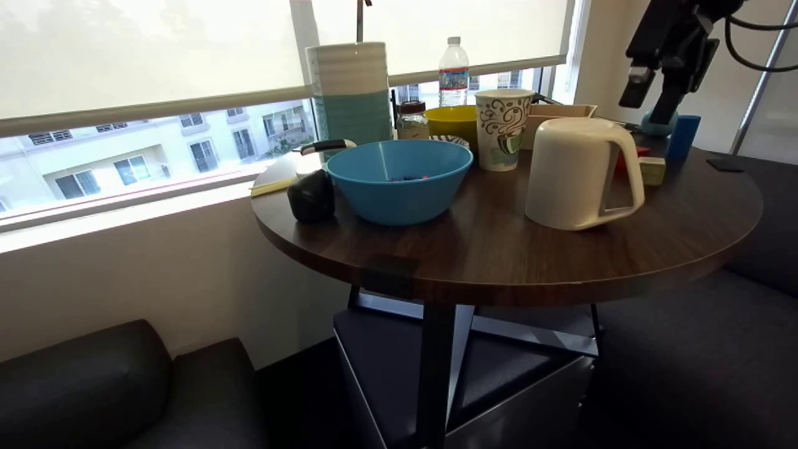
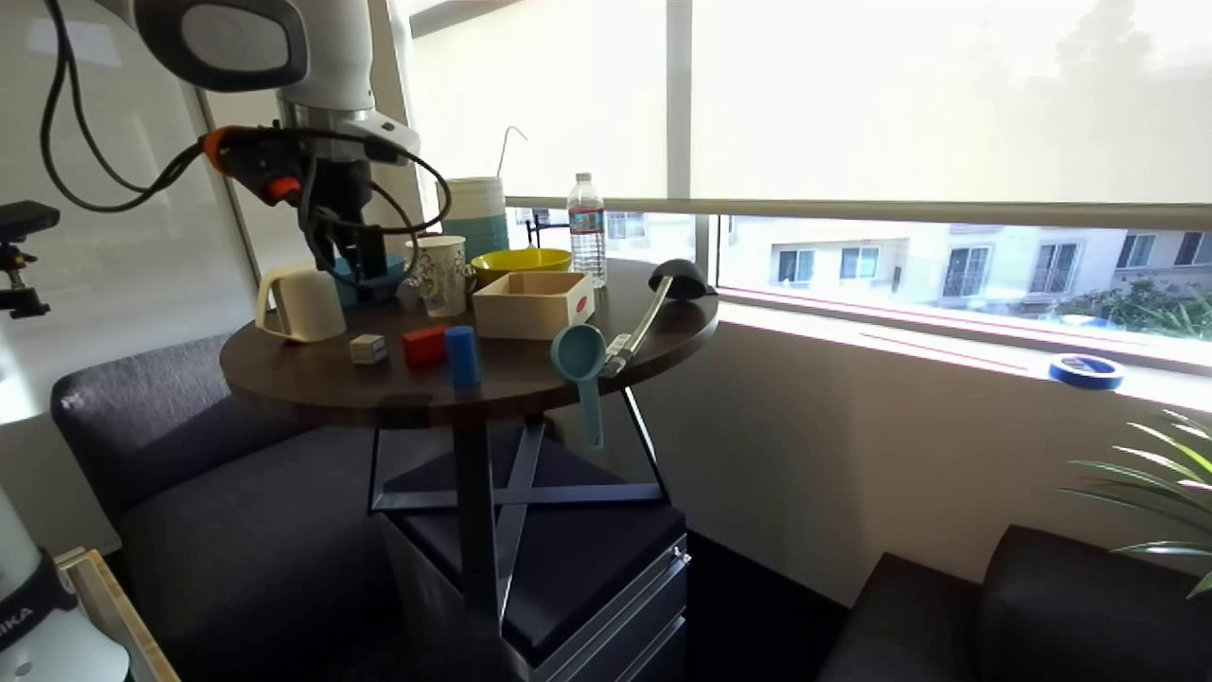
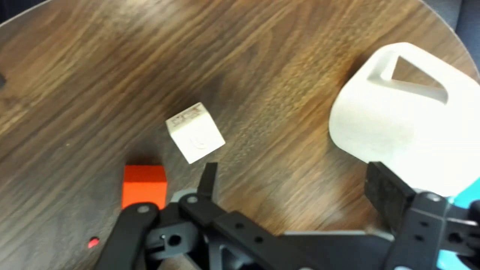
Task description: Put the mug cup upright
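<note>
The cream-beige mug cup (image 1: 570, 174) stands upside down on the round wooden table, its closed base up and its handle to the side. It also shows in an exterior view (image 2: 317, 303) and at the right of the wrist view (image 3: 397, 131). My gripper (image 3: 292, 167) is open with nothing between its fingers. In both exterior views the gripper (image 1: 651, 96) (image 2: 358, 270) hangs above the table, apart from the mug. In the wrist view the right fingertip overlaps the mug's lower edge in the picture. The mug's mouth is hidden against the table.
A blue bowl (image 1: 399, 181) and a patterned cup (image 1: 502, 131) stand on the table (image 1: 486, 249). A small pale block (image 3: 197, 135), a red block (image 3: 144, 185), a blue cylinder (image 2: 462, 356), a wooden box (image 2: 530, 308), a yellow bowl (image 2: 521, 261) and a bottle (image 2: 587, 232) are nearby.
</note>
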{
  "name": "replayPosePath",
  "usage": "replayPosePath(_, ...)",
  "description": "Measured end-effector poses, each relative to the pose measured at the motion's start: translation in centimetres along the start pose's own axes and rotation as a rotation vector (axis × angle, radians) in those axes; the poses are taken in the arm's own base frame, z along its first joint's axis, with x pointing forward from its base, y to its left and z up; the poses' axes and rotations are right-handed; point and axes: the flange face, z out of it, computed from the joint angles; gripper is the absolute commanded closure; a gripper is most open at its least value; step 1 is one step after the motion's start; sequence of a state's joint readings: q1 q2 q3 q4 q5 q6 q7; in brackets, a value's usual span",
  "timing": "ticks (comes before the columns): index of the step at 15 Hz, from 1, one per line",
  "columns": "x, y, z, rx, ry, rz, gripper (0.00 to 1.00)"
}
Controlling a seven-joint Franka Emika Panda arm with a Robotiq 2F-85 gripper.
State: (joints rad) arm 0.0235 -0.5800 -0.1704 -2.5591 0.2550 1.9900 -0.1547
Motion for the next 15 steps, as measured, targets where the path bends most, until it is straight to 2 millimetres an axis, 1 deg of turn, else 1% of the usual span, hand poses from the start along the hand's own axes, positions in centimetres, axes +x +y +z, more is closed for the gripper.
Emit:
replayPosePath(2,0.3,-0.9,0.0,0.041,0.002,0.092,0.00)
replayPosePath(4,0.8,-1.2,0.2,0.049,-0.004,0.194,0.00)
replayPosePath(8,1.7,-1.1,1.1,0.042,-0.063,0.384,0.00)
replayPosePath(11,2.3,-1.0,2.0,0.049,-0.106,0.430,0.00)
replayPosePath(15,2.5,-1.0,2.1,0.049,-0.114,0.436,0.00)
